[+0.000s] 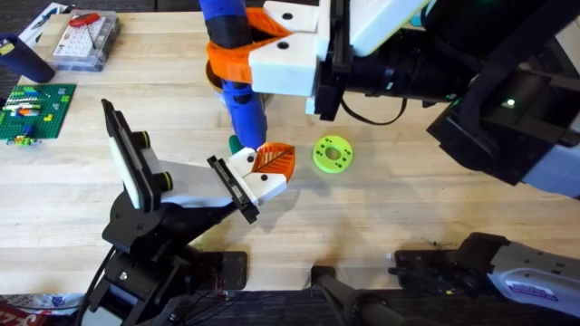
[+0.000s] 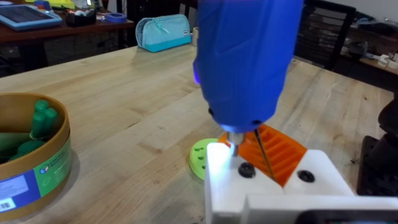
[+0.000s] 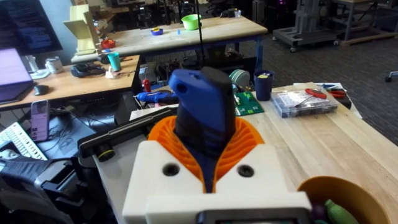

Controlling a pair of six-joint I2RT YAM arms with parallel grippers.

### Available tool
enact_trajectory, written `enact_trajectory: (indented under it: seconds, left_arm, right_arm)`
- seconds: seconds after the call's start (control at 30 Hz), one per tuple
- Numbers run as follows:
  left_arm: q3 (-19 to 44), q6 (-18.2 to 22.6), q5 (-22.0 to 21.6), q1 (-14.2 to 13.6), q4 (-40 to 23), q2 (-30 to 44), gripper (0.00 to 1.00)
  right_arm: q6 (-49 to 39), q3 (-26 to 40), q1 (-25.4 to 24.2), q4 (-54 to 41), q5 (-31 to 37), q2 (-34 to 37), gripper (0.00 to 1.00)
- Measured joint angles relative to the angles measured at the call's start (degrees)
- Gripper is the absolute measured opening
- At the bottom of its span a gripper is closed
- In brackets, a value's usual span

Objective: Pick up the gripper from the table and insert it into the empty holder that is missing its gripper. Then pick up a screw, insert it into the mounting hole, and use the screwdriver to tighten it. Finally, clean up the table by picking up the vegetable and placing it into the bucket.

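right tool (image 1: 237,47) clamps thick blue screwdriver (image 1: 237,91) (tip on orange ribbed gripper (image 1: 272,161)); left tool state unclear.

Right pincer (image 1: 237,56) clamped (orange pads), arm reaching across the middle

A lime-green disc (image 1: 333,154) with a centre hole lies flat on the wooden counter (image 1: 408,208). At the counter's far left corner sits a clear parts box (image 1: 84,42) with a red tool (image 1: 84,18) on its lid, and just nearer, a green brick plate (image 1: 34,111) studded with small pieces. At the counter's far edge, a teal pouch (image 2: 163,32) rests on the same counter.
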Motion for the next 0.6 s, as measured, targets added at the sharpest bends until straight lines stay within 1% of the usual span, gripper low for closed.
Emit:
enact_trajectory:
  seconds: [0.17, 0.37, 0.6]
  left_arm:
    - [0.00, -0.22, -0.02, 0.00, -0.23, -0.02, 0.013]
    - [0.00, -0.22, -0.04, 0.00, -0.19, -0.02, 0.013]
    - [0.00, -0.22, -0.04, 0.00, -0.19, -0.02, 0.013]
  right_arm:
    - [0.57, 0.00, -0.07, -0.09, 0.17, 0.03, 0.037]
    - [3.19, -0.39, -0.07, 4.11, 0.08, 0.20, 0.037]
    - [4.24, -0.59, -0.07, 4.27, 0.11, -0.21, 0.036]
